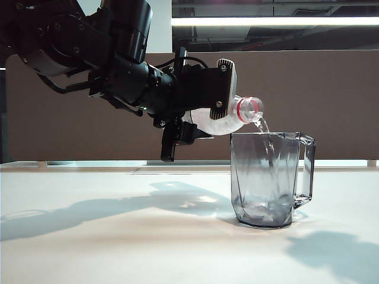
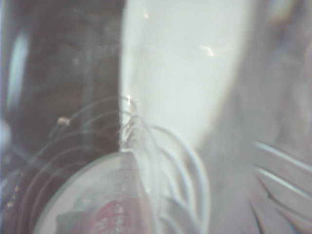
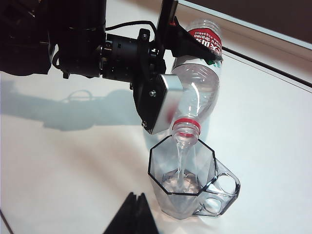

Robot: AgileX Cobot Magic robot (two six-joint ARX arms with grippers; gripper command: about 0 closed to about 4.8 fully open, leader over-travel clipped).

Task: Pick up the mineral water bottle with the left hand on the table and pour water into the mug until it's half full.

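One bottle in left gripper's pinching jaws, one mug; right gripper's jaws shut, empty.

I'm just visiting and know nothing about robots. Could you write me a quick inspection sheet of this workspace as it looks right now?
Surface: white table, bare apart from shadows.
Job's things: mineral water bottle tipped, mouth over the mug, thin stream falling in; only a little water at the mug's bottom.
Clutter: nothing seen.
Grippers: left gripper shut on the bottle, above the table beside the mug; right gripper only a dark tip near the mug, shut and empty.
Cables: black cable on the left arm's wrist.
Surroundings: brown partition, ceiling light strip.
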